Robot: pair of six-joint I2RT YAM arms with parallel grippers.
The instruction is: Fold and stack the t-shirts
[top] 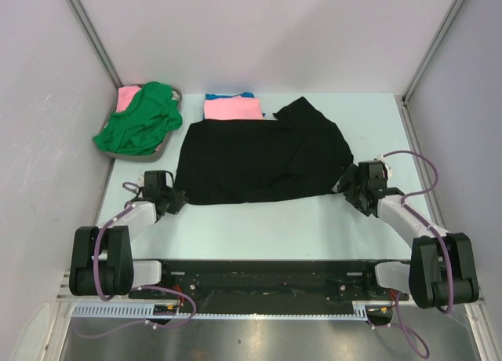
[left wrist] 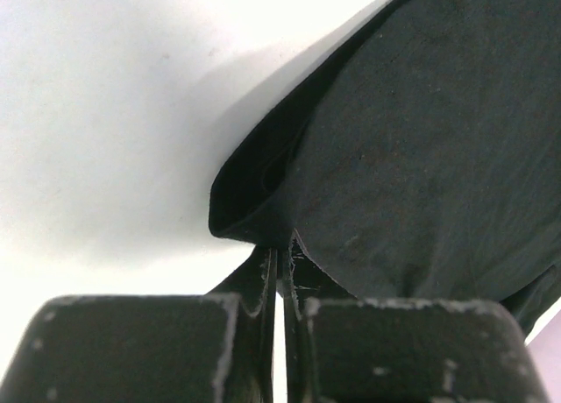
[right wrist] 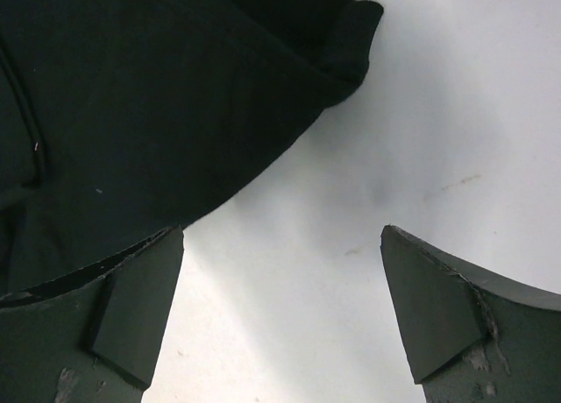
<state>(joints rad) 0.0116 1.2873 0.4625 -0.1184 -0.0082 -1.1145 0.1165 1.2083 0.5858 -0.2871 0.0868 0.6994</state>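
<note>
A large black t-shirt (top: 259,161) lies spread flat in the middle of the table, one sleeve folded up at its back right. My left gripper (top: 174,198) sits at its near left corner, shut on that corner; the left wrist view shows the jaws pressed together on the cloth edge (left wrist: 276,245), with the black t-shirt (left wrist: 421,140) rising beyond. My right gripper (top: 349,187) is at the shirt's right edge and stands open (right wrist: 280,232), only table between its fingers; the black t-shirt (right wrist: 131,114) reaches the left finger (right wrist: 140,307). A folded pink t-shirt (top: 233,108) lies on a blue one (top: 247,96) at the back.
At the back left a grey tray (top: 166,147) holds a crumpled green t-shirt (top: 141,122) and a pink one (top: 128,96). White walls close in the table on the left, right and back. The arm bases stand at the near edge.
</note>
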